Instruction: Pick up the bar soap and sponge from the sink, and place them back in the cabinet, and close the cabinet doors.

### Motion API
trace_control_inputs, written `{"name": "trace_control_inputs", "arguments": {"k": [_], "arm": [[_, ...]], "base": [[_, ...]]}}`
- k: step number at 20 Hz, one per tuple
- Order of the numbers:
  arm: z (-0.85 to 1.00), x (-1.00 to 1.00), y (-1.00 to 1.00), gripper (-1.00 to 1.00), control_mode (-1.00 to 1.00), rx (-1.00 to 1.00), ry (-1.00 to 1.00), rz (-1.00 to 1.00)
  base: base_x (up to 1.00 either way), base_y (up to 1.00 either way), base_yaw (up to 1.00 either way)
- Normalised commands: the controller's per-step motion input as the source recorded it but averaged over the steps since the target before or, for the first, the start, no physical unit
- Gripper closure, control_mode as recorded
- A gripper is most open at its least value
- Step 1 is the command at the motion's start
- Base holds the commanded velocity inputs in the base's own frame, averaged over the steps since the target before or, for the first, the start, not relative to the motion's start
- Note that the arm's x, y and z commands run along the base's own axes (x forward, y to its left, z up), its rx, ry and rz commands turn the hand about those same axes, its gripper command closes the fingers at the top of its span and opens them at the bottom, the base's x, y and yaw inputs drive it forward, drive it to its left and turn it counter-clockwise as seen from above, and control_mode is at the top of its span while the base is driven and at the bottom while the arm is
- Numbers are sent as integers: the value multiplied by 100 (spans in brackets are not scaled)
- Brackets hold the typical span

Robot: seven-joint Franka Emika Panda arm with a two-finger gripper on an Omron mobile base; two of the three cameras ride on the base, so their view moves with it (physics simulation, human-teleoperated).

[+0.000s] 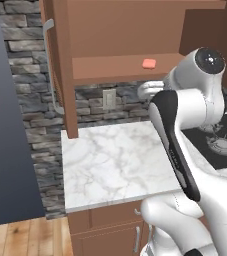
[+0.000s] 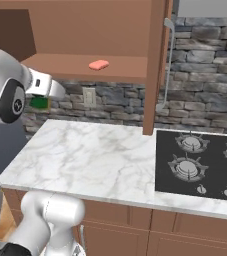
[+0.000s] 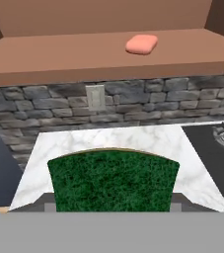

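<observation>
My gripper (image 3: 111, 206) is shut on the sponge (image 3: 113, 180), whose dark green top faces the hand view. In the right base view the sponge (image 2: 39, 102) shows as a green patch at the hand, left of and just below the shelf. The salmon-pink bar soap (image 1: 149, 63) (image 2: 99, 64) (image 3: 142, 44) lies on the wooden shelf of the open cabinet (image 1: 120, 67) (image 2: 75, 62). Both cabinet doors stand open, seen edge-on: the left one (image 1: 60, 60) and the right one (image 2: 157, 65). The sink is out of view.
A white marble counter (image 1: 115, 160) (image 2: 85, 160) lies under the cabinet, with a black stovetop (image 2: 200, 160) to its right. A stone wall with an outlet (image 2: 89, 97) backs it. A dark panel (image 1: 5, 125) stands at the left. Low brown cabinets (image 1: 105, 235) sit below.
</observation>
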Motion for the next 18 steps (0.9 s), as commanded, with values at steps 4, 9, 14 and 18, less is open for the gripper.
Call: {"name": "trace_control_inputs", "arguments": {"k": [4,9,14,18], "arm": [[30,43,0,100,-100,0,-1,0],[36,25,0,100,-100,0,0,0],[11,28,0,100,-100,0,0,0],[0,45,1,100,-100,0,-2,0]], "base": [[0,0,0],[0,0,0],[0,0,0],[0,0,0]]}}
